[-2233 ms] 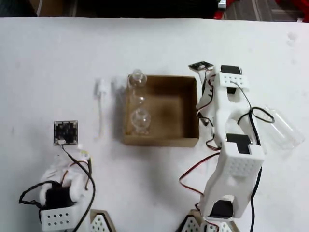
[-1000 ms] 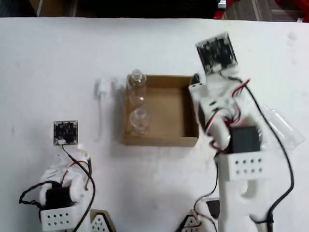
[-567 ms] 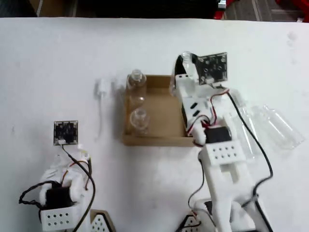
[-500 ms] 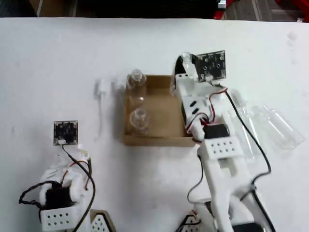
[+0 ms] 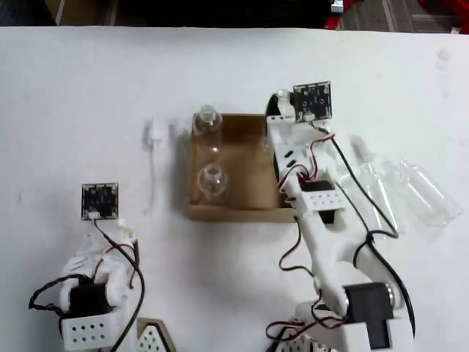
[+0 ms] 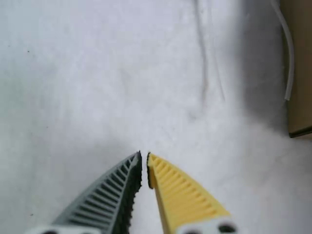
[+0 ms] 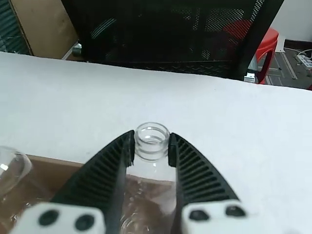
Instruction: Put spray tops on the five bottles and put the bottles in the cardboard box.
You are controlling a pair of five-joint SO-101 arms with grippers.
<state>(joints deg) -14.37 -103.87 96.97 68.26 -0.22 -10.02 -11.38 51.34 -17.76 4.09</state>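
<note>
Right arm [image 5: 326,242] stretched forward, left arm [image 5: 91,293] folded back at its base.
The right pincer [image 7: 151,140] gripped a bottle [image 7: 152,131] by the neck; the left pincer [image 6: 144,161] pointed down, its two tips pressed together.

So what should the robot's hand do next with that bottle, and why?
Probably lower it a little and let go. The right hand is shut on the neck of the bottle, and the bottle's body already hangs over the open cardboard box.
</note>
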